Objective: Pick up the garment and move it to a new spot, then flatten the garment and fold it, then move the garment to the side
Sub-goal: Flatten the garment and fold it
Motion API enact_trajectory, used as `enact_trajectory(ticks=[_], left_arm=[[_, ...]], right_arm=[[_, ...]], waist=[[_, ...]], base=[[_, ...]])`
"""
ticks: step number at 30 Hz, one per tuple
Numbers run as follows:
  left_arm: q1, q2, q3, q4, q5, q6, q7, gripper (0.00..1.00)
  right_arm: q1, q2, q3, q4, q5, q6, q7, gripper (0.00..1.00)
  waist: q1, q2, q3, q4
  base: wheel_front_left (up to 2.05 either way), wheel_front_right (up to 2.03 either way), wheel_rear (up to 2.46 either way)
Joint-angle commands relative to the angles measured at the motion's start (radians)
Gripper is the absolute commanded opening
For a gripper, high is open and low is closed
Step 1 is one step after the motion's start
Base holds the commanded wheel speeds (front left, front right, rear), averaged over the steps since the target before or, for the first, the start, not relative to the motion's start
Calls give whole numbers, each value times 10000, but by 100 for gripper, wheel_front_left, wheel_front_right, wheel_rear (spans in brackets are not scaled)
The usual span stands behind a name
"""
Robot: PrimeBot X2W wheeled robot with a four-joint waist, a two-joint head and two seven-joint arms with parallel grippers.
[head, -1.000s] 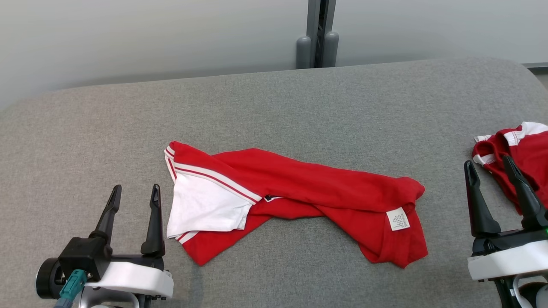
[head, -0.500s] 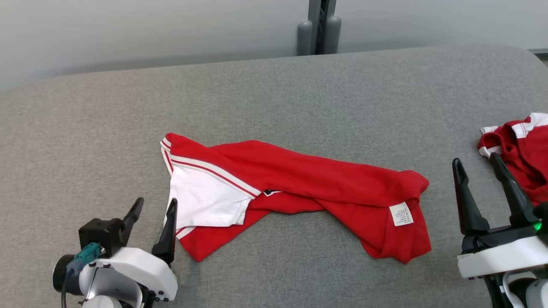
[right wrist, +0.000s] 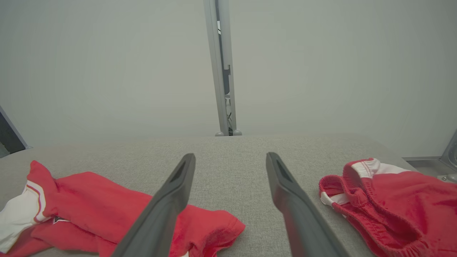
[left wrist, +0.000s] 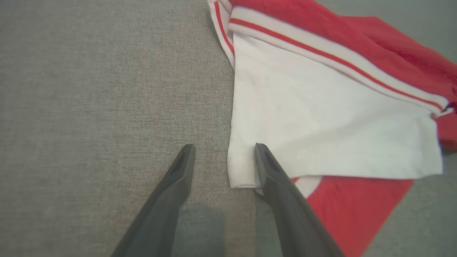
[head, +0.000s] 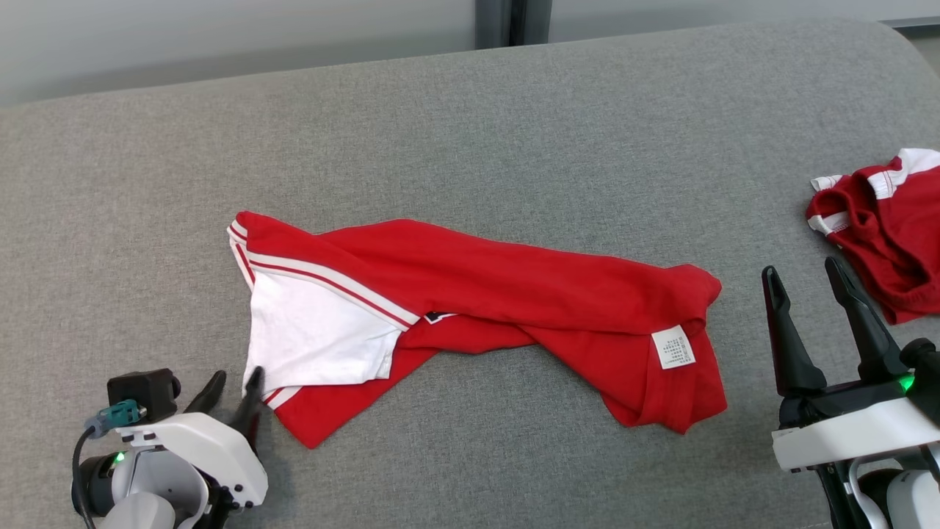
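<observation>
The garment (head: 499,294) is red with a white panel and a white label, and it lies crumpled across the middle of the grey table (head: 514,132). My left gripper (head: 235,382) is low at the garment's near-left corner, open. In the left wrist view, the left gripper (left wrist: 224,148) straddles the white panel's corner: one finger lies over the garment's (left wrist: 321,117) white cloth, the other over bare table. My right gripper (head: 801,268) stands open to the right of the garment, holding nothing. The right wrist view looks past the right gripper (right wrist: 230,155) at the garment's (right wrist: 107,200) right end.
A second red and white piece of clothing (head: 888,235) lies bunched at the table's right edge, just beyond my right gripper, and is seen too in the right wrist view (right wrist: 392,200). A grey post (right wrist: 223,71) rises behind the table's far edge.
The head camera has tilted down. My left gripper has tipped down and moved in onto the garment's white corner, its fingers slightly narrower. The right gripper has come down a little.
</observation>
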Motion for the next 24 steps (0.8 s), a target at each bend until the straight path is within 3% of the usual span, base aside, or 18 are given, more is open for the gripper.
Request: enact_trajectory(ticks=[1,2,7,12,24], left_arm=[[-94,0,-5,153,-91,-105,4,38],[-127,-32,-8,268,-142,-178,-9,0],[-299,-33,-90,449,-154,-414,-167,0],[-282,12,-51,131,-83,-375,-476,0],[-27,339,131,-2176,601,420,-1279,0]], right_arm=[[-82,-23,-41,52,72,-3,-62,100],[-87,-20,-49,71,83,-3,-67,100],[-72,-22,-218,96,37,-3,-104,100],[15,12,-404,81,25,-3,-97,100],[359,4,-686,-138,-186,-3,131,100]], waist=[[0,0,19,-10],[0,0,26,-14],[0,0,15,14],[0,0,-35,80],[0,0,-297,211]], base=[[0,0,0],[0,0,0],[0,0,0],[0,0,0],[0,0,0]])
